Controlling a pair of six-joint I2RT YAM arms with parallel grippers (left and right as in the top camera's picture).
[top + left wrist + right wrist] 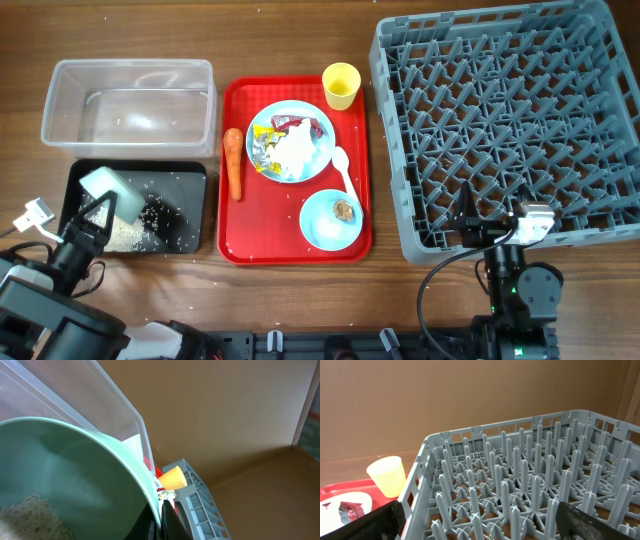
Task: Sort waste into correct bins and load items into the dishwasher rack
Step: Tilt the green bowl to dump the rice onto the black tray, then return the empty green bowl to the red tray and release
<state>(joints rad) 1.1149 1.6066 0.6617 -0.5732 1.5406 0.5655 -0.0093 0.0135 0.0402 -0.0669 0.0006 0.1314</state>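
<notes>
The left pincer (98, 206) is clenched on the rim of a pale-green bowl (112, 189), which it holds tilted over the black tray (197, 203); the left wrist view shows rice (30, 510) in the bowl, and more grains (126, 232) lie scattered in the tray beneath it. Just behind the tray sits the clear tub (130, 64). To their right a red tray (270, 225) carries a carrot (233, 162) along its left edge, a blue plate (300, 107) heaped with tissue (297, 150) and wrappers (262, 140), a yellow cup (341, 85) at the far corner, a white spoon (343, 168), and a blue bowl (322, 232) with a brown lump (345, 210) in it. The right pincer (479, 507) is released, its fingers (385, 520) spread wide, at the near edge of the grey rack (500, 120), which fills the right side of the desk (300, 40).
</notes>
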